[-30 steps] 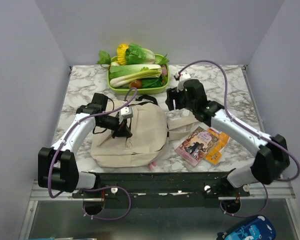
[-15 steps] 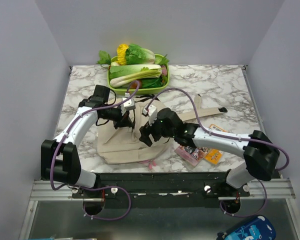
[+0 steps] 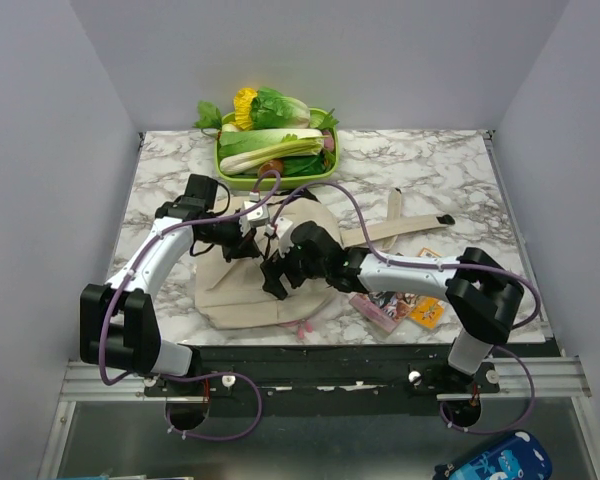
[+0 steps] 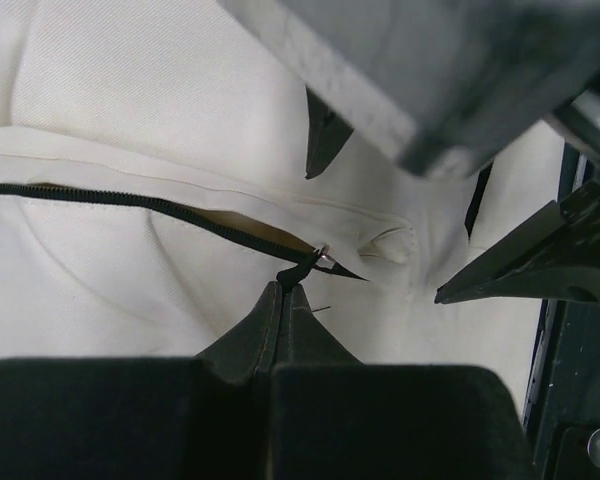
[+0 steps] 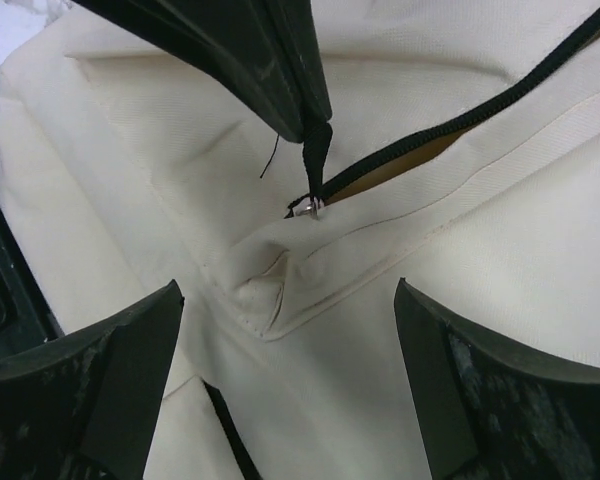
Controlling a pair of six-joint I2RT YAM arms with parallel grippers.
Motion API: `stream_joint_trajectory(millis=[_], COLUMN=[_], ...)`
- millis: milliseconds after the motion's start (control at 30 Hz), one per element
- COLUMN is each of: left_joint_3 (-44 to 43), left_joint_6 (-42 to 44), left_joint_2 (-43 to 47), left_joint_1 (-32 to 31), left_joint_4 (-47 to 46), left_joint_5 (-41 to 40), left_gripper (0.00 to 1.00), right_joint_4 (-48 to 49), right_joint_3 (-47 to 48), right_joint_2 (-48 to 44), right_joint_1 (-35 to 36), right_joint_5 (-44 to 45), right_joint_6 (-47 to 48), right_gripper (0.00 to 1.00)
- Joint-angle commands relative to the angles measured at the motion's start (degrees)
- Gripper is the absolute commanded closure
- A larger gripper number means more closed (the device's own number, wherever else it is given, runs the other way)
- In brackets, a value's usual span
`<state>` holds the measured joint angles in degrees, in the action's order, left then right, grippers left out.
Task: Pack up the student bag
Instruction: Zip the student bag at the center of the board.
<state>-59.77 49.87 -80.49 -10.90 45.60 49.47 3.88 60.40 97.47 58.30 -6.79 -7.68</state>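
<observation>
The student bag, cream canvas, lies flat on the marble table in front of the arms. In the left wrist view my left gripper is shut on the black zipper pull at the end of the bag's black zipper. My right gripper hovers open just over the same corner. Its fingers straddle the stitched fabric tab below the zipper pull. Nothing is between them. In the top view the left gripper and the right gripper meet over the bag.
A green tray of vegetables stands at the back of the table. Right of the bag lie a picture book and an orange packet. The bag's strap trails to the right. Something pink pokes out under the bag's near edge.
My right arm swung from the back right down over the bag and its gripper opened wider. The left gripper stayed shut on the zipper pull and shifted slightly back and right.
</observation>
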Motion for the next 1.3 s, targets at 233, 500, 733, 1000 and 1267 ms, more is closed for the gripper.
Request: stream_joint_trajectory(millis=[233, 500, 733, 1000, 1267], left_joint_3=[-0.3, 0.5, 1.1, 1.7, 0.8], left_joint_6=[-0.3, -2.0, -5.8, -18.9, -25.4], left_joint_2=[2.5, 1.7, 0.3, -3.0, -5.9], left_joint_1=[0.1, 0.2, 0.1, 0.0, 0.0], left_joint_4=[-1.5, -4.8, -11.7, -29.4, -39.6], left_joint_5=[-0.3, -1.8, -5.9, -13.8, -25.4], left_gripper=[1.00, 1.00, 1.00, 1.00, 1.00], right_joint_4=[2.2, 8.5, 8.2, 7.6, 7.7], right_joint_3=[-0.1, -7.6, -8.2, -8.1, -8.4], right_joint_2=[4.0, -3.4, -3.2, -1.7, -1.1], right_joint_1=[1.1, 1.7, 3.6, 6.3, 6.9], right_joint_5=[6.4, 8.9, 8.6, 8.5, 7.2], right_joint_6=[-5.6, -3.7, -1.8, 0.1, -0.5], right_gripper=[0.37, 0.99, 0.99, 0.99, 0.99])
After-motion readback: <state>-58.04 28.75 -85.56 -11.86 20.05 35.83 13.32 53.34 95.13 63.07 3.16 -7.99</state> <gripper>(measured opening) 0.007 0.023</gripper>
